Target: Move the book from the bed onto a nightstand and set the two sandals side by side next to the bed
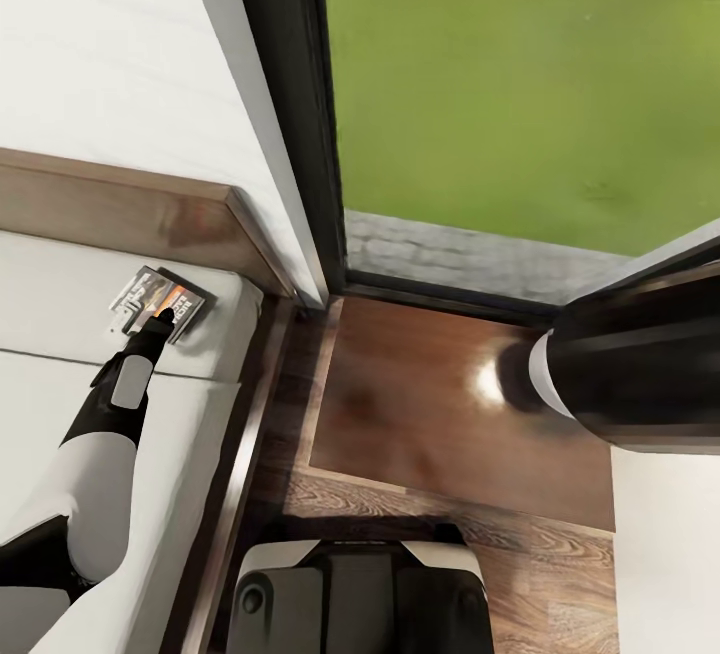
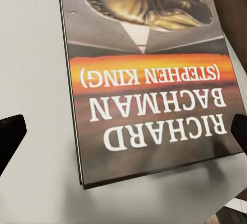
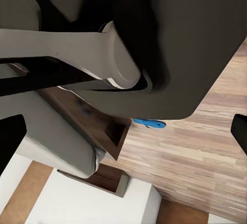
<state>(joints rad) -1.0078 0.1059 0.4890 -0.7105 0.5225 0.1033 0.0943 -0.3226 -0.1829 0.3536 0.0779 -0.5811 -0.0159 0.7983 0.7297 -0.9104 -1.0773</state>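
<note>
Nothing placed yet: book [image 2: 149, 80] lies on bed [image 1: 60, 404], left gripper [image 1: 160, 319] spread wide above it, empty; nightstand [image 1: 440, 404] bare; one sandal [image 3: 149, 124] on floor.

Bedroom: bed [image 1: 60, 384], nightstand [image 1: 420, 404], window [image 1: 520, 84].

book [image 1: 158, 303]: left of centre in the head view, lying flat on the bed's mattress, close below the headboard
bed [image 1: 40, 374]: fills the lower left of the head view
headboard [image 1: 120, 209]: runs across the left side, behind the book, against the wall
left gripper [image 1: 160, 318]: at the book's near edge, reaching in from the lower left
nightstand [image 1: 440, 404]: centre of the head view, just right of the bed, in front of the window
window [image 1: 520, 84]: upper right, behind the nightstand
sandal [image 3: 149, 124]: centre of the right wrist view, on the floor
</note>
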